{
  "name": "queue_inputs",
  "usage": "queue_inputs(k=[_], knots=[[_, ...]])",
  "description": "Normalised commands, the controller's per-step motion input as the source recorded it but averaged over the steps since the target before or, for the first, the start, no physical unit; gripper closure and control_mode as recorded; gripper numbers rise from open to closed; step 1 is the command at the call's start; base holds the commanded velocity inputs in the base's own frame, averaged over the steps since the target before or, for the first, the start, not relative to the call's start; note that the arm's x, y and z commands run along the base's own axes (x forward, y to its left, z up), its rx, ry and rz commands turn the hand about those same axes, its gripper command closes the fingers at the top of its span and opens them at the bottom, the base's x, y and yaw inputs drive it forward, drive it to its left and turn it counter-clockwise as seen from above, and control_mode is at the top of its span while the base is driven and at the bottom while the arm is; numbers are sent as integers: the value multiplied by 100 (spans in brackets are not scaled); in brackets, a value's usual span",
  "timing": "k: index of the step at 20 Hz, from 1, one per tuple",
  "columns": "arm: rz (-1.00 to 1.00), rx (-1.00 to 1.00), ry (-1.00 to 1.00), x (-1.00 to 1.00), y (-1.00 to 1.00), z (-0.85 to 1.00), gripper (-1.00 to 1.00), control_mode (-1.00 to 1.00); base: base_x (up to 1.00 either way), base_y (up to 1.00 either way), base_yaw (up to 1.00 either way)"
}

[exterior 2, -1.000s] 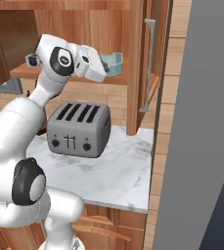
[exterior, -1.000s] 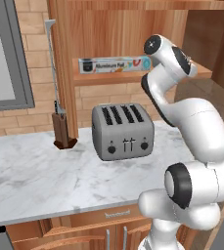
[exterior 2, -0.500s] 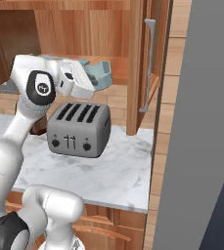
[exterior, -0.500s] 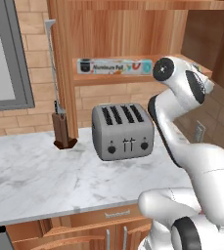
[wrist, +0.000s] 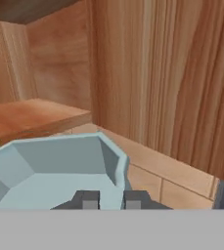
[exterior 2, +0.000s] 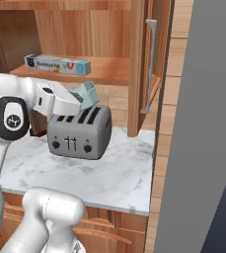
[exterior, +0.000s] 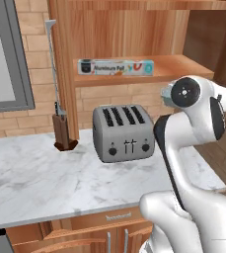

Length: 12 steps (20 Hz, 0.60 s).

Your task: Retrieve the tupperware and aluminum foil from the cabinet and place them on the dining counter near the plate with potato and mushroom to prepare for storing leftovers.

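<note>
Now claw (wrist: 110, 199) nearly shut, pinching rim of pale blue plastic tub (wrist: 55, 171), just above silver toaster (exterior 2: 79, 131). Long white foil box (exterior 2: 58, 64) on shelf behind claw. Next: carry tub to dining tabletop.

tupperware (wrist: 59, 171): cut off at the left and bottom of the hand view; in the right base view (exterior 2: 86, 94) just one corner shows past the white hand; in the left base view a mere sliver beside the arm
fingers (wrist: 90, 199): just the tips show, close together at the container's rim; how they meet it is hidden
foil box (exterior: 116, 67): lettering just readable in the left base view
counter (exterior: 30, 183): cut off at the left edge; right part hidden behind the arm
</note>
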Motion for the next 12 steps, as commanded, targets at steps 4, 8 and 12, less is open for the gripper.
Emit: queue_inputs(k=[4,8,12], knots=[[16,-18,26,-98,66,2,100,-100,0,0,0],[13,-7,15,-56,27,5,100,100,-21,3,6],[0,0,0,0,0,0,100,100,-100,12,36]])
